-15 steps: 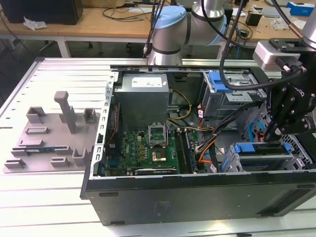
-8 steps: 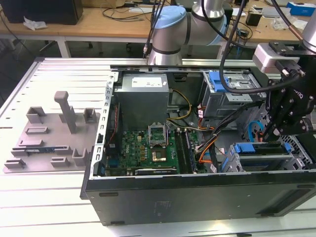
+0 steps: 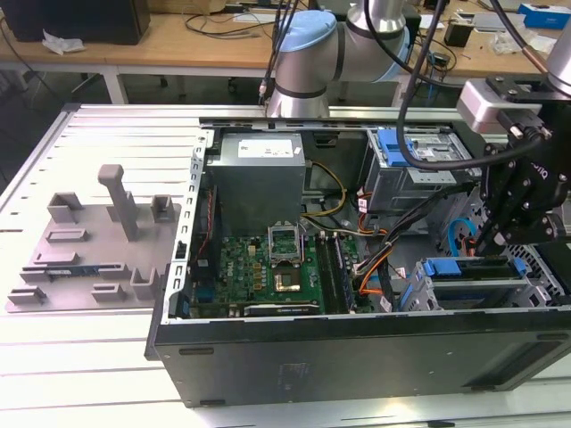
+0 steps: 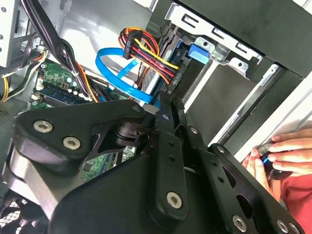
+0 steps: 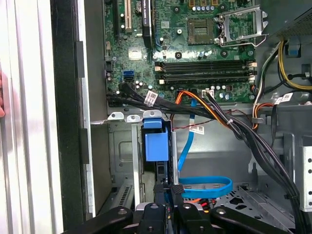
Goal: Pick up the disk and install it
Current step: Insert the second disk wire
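Tool point(image 5: 165, 192) fingers close together, apparently clamped on the upright disk point(image 5: 157, 141) in its drive cage point(image 3: 464, 290); keep disk square to cage rails, cables point(image 5: 234, 124) clear.

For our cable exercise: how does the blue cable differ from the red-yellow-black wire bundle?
The blue cable is one flat band, the wire bundle several thin strands. The blue cable curls in a loop; the wire bundle fans from a black plug. Both lie inside the open case.
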You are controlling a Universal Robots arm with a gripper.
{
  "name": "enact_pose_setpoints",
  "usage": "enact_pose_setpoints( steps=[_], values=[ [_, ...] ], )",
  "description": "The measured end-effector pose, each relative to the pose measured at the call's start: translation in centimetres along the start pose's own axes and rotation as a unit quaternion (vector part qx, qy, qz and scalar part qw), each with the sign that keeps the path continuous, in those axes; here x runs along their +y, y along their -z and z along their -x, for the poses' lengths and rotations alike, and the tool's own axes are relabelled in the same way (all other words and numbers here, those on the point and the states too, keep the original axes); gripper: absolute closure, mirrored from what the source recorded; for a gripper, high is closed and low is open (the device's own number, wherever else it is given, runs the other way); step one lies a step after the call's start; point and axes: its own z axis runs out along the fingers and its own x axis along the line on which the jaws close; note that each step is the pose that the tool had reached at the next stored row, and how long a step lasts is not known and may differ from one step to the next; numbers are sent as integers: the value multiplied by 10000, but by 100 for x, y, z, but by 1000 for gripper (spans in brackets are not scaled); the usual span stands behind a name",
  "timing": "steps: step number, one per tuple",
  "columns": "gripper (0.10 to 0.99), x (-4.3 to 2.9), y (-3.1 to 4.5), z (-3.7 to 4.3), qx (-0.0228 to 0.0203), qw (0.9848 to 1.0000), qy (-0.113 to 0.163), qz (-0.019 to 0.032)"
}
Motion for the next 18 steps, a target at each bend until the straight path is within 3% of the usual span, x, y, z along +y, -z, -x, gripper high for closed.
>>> enact_pose_setpoints(
  steps=[18],
  values=[
    [925,-12,-52,2,0,10000,0,0]
  ],
)
